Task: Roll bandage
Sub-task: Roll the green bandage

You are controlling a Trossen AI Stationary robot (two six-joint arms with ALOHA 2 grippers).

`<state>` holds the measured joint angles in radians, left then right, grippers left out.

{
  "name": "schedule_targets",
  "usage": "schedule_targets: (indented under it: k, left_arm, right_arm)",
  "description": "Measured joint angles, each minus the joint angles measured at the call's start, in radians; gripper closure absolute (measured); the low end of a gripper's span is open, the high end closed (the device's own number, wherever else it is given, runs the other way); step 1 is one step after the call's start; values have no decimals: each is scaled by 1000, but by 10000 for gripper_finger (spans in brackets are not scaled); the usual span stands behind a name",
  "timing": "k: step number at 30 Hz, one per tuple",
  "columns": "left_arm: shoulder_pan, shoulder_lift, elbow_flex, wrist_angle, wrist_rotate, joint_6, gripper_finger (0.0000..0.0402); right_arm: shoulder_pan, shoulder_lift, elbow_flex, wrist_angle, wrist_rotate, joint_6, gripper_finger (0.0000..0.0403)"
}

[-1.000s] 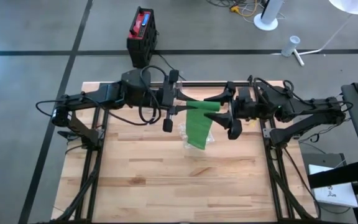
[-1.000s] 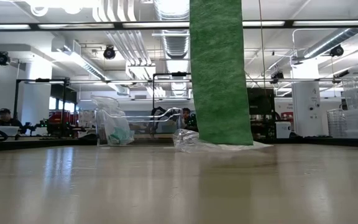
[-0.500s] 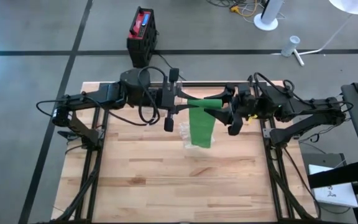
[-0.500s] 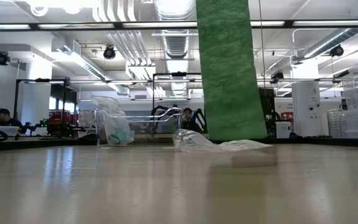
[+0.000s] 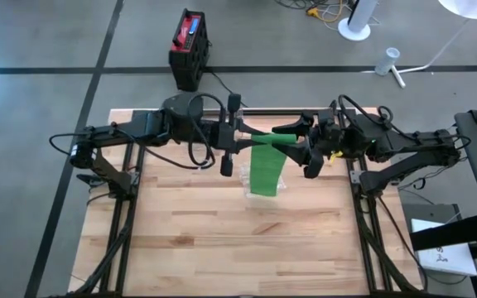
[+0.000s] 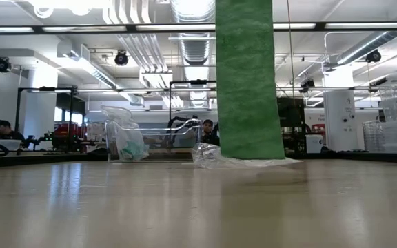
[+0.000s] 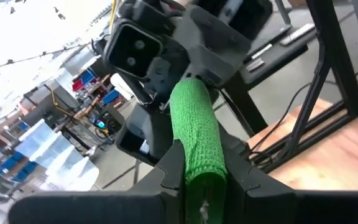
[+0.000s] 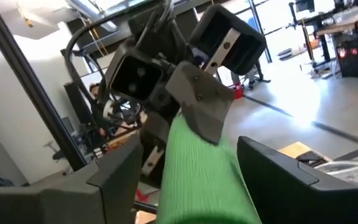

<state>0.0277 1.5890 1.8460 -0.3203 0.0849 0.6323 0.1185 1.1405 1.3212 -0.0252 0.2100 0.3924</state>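
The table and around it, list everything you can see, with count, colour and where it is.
bandage: one, green, held up between both arms, its tail hanging to the table
plastic wrapper: one, clear, crumpled on the table under the bandage
table: one, light wood
case: one, black and red, on the floor behind the table
left gripper: one, dark, shut on the bandage
right gripper: one, dark, fingers apart either side of the bandage
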Motion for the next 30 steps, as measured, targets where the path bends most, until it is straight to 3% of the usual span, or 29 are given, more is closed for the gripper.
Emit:
schedule_targets:
  k: [7, 18, 22, 30]
  left_arm:
    - [-2, 2, -36, 48, -76, 108, 361]
    - [-1, 2, -36, 50, -87, 149, 361]
    - [-1, 2, -36, 55, -88, 152, 361]
    - [-1, 2, -36, 56, -110, 152, 361]
  right_arm:
    - [-6, 3, 0, -11, 25, 63, 177]
    - [-7, 3, 1, -49, 49, 71, 247]
    - [-7, 3, 1, -51, 48, 71, 247]
    - [-7, 3, 1, -52, 49, 69, 202]
